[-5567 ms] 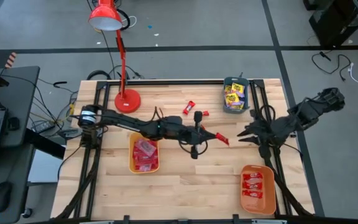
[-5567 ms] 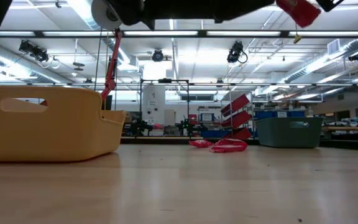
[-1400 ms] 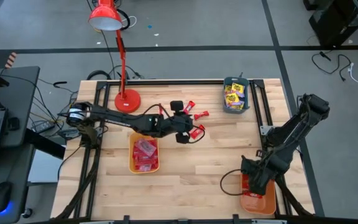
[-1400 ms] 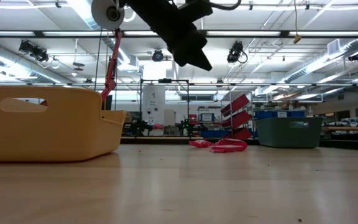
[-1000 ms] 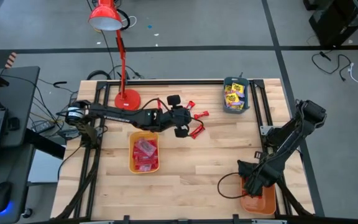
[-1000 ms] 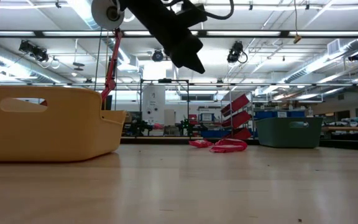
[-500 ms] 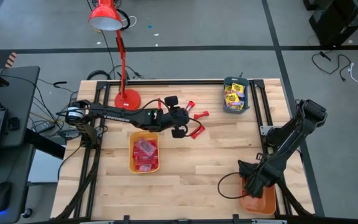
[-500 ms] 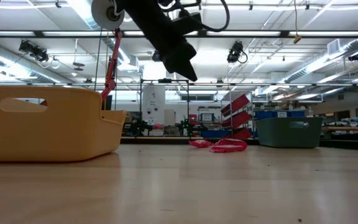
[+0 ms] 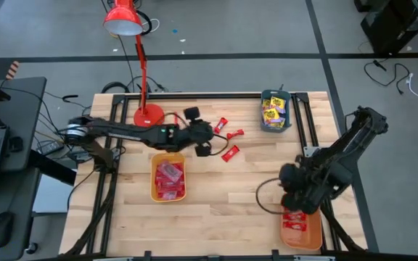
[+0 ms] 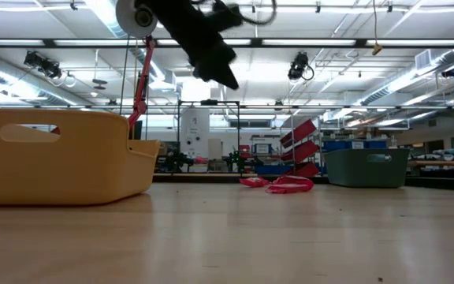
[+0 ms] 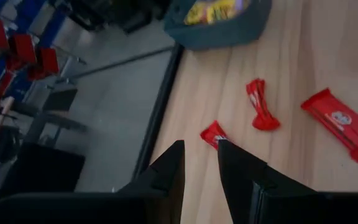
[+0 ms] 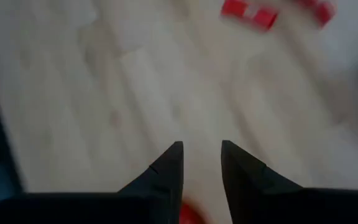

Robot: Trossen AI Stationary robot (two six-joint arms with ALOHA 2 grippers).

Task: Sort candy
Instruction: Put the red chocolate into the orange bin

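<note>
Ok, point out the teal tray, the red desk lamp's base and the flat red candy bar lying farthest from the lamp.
teal tray (image 9: 275, 127), high view, near rim
red desk lamp's base (image 9: 149, 116), high view, centre of disc
flat red candy bar (image 9: 230, 153), high view, wrapper middle

A big open lab or workshop hall: strip lights (image 10: 306, 43) under a high ceiling, shelving (image 10: 440, 158) far back, grey floor (image 9: 231, 72) with cables (image 9: 390, 72), a laptop desk (image 9: 6, 123) beside the table (image 9: 231, 188).

Left arm (image 9: 133, 133): slender black jointed links, silver cylindrical base joint at left of frame.
Right arm (image 9: 339, 156): bulkier black links, black cable looping at lower right.
Fingers (image 11: 169, 171): matte black, tapered wedge tips.
</note>
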